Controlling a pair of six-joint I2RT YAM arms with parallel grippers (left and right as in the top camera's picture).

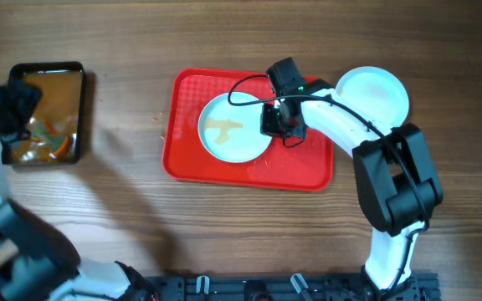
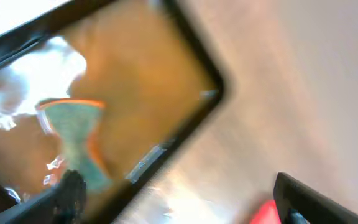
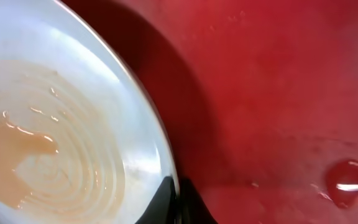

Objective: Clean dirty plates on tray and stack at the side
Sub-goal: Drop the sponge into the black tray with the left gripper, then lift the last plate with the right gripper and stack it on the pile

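A white plate (image 1: 233,127) smeared with brown sauce lies on the red tray (image 1: 187,159). My right gripper (image 1: 276,122) is shut on the plate's right rim; in the right wrist view the fingertips (image 3: 178,202) pinch the rim of the dirty plate (image 3: 55,137) above the tray (image 3: 278,93). A clean white plate (image 1: 375,92) sits on the table right of the tray. My left gripper (image 1: 13,109) hovers open over a black bin (image 1: 50,114) of brown water, where a green and orange sponge (image 2: 74,134) lies.
The black bin's rim (image 2: 191,56) runs across the blurred left wrist view, with wooden table beside it. A droplet (image 3: 345,180) sits on the tray. A corner of the red tray (image 2: 267,213) shows in the left wrist view.
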